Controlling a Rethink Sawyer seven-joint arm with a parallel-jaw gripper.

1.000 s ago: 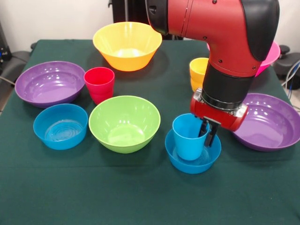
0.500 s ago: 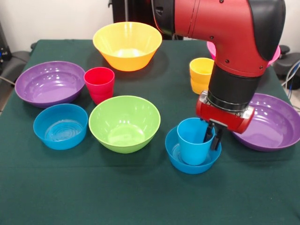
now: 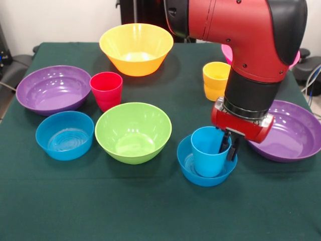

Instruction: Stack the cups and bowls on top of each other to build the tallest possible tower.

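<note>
A blue cup [image 3: 207,156] stands inside a small blue bowl [image 3: 183,161] at the front right of the green table; these two form the low tower. My gripper [image 3: 228,146] straddles the cup's right rim, one finger inside and one outside, shut on it. The red cup [image 3: 106,90] stands left of centre, and the yellow-orange cup [image 3: 215,79] behind my arm's wrist. A lime green bowl [image 3: 133,131] sits just left of the tower, with a second small blue bowl [image 3: 64,134] further left.
Purple bowls lie at the left [image 3: 53,89] and the right [image 3: 292,131]. A large orange-yellow bowl [image 3: 136,47] stands at the back. A pink bowl [image 3: 295,59] shows partly behind the arm at the back right.
My gripper has shifted slightly right and lower, carrying the blue cup with it inside the small blue bowl. Everything else stayed put.
</note>
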